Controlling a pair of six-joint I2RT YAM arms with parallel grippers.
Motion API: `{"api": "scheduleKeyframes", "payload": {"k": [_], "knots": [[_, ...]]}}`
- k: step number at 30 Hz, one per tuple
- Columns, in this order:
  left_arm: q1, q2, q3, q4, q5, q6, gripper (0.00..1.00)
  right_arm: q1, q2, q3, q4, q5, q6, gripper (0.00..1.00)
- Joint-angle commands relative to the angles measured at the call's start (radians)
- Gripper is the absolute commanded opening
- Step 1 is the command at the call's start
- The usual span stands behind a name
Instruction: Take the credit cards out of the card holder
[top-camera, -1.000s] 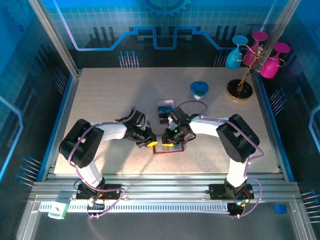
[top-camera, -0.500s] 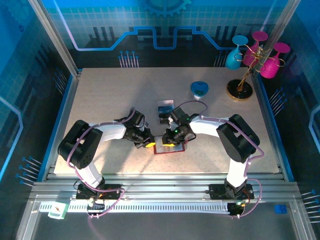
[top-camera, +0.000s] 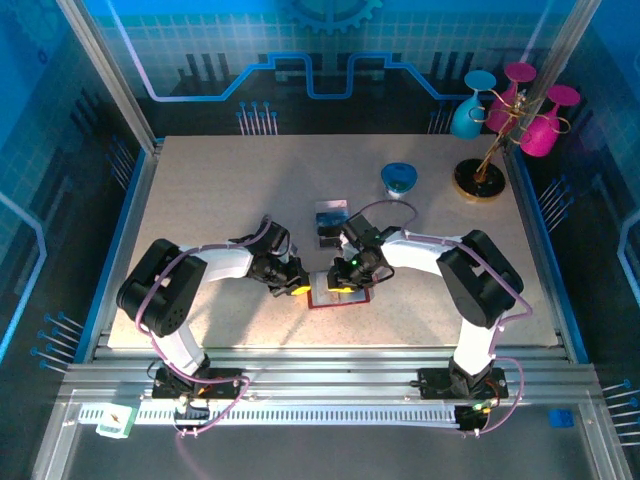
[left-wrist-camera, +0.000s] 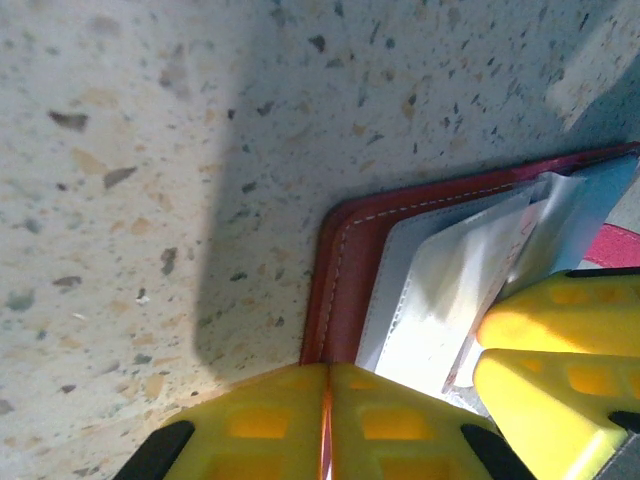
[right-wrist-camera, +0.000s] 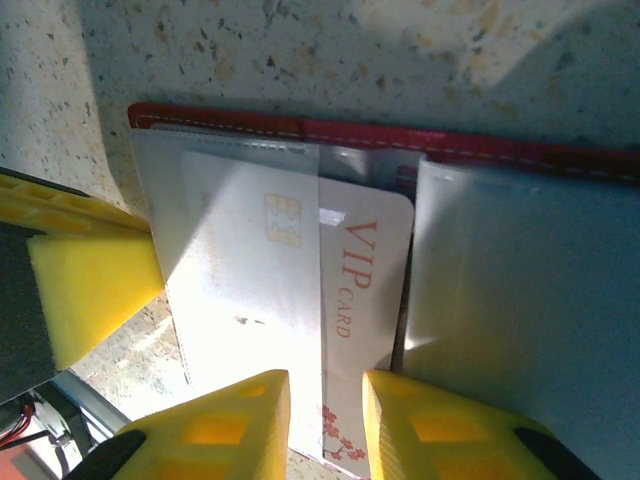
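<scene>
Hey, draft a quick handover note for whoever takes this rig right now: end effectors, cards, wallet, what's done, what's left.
Left end effector: shut on the card holder at its edge.
Right end effector: fingers slightly apart at the free end of the VIP card; grip unclear.
VIP card: partly out of its see-through pocket.
Done: what looks like a dark card lies on the table beyond the holder.
Left: pull the VIP card free, then check the other pockets.

The card holder (top-camera: 335, 303) lies on the table (top-camera: 220, 200); 1 card (right-wrist-camera: 352, 290) sticks out of its pocket.
</scene>
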Motion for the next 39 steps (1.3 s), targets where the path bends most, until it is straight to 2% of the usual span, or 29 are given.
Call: {"api": "scheduleKeyframes", "payload": {"k": [1,10,18,24,29,39], "knots": [[0.001,0.024,0.001,-0.072,-0.037,0.023,0.10,-0.015,-0.024,0.001,-0.046,0.025,-0.016,0.27],[0.015,0.018,0.045,-0.095,-0.059,0.040,0.10,-0.045,-0.082,-0.058,0.111,-0.095,0.044,0.27],[0.021,-0.013,0.099,-0.111,-0.050,0.033,0.11,-0.077,-0.086,-0.088,0.113,-0.109,0.034,0.27],[-0.016,-0.055,0.112,-0.116,-0.036,0.001,0.11,-0.100,-0.070,-0.092,0.114,-0.134,0.011,0.27],[-0.059,-0.022,0.120,-0.120,-0.035,-0.006,0.10,-0.112,-0.051,-0.082,0.113,-0.155,-0.006,0.27],[-0.067,0.033,0.096,-0.118,-0.055,0.004,0.07,-0.114,-0.024,-0.079,0.131,-0.192,-0.014,0.27]]}}
